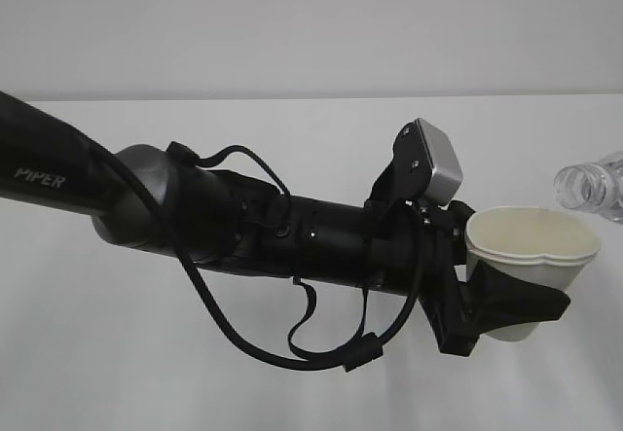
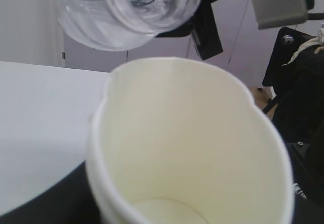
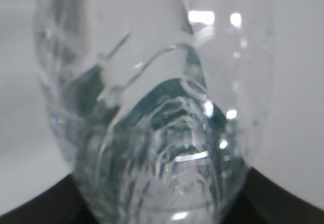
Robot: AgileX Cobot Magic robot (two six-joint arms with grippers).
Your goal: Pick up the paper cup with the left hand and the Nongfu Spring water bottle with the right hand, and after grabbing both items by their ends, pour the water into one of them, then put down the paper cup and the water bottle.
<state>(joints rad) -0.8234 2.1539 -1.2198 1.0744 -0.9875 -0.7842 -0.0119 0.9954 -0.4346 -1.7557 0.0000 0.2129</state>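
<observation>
Paper cup (image 1: 531, 246), cream and squeezed out of round, is sitting aloft clamped in the left hand (image 1: 506, 300); beyond its rim, the right hand (image 3: 45, 206) is gripping the ribbed clear bottle (image 1: 592, 186), mouth tilting cupward.

White table (image 1: 292, 373), plain pale wall (image 1: 311, 22) behind, dark chair (image 2: 298, 82) at the side

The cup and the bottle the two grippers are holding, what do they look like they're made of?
The paper cup looks like thin matte paper, cream-white: its rim has buckled out of round where the left gripper squeezes it. The water bottle looks like clear glossy plastic: see-through ribbed walls with bright highlights and a threaded neck. The grade of plastic can't be told.
</observation>
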